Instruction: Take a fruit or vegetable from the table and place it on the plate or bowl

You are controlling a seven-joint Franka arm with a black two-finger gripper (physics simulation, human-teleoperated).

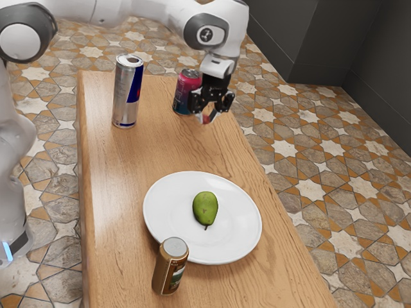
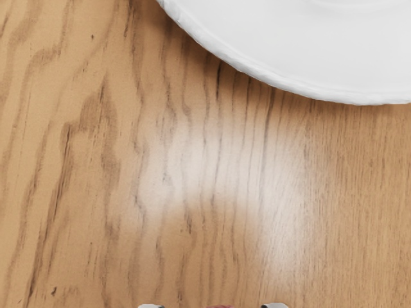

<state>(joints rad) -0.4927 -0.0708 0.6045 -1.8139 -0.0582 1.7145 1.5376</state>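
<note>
Pincer [image 1: 210, 114] hangs wide and empty, well apart from the pear [image 1: 205, 208] on the plate [image 1: 170, 208].

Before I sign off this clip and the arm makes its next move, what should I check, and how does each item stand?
1. Pear lying on the plate: ok.
2. Gripper clear of the pear, raised over the table: ok.
3. Gripper open, nothing held: ok.
4. Gap between gripper and pink can just behind it: cannot tell.
5. Blue-silver can and brown can upright: ok.
</note>
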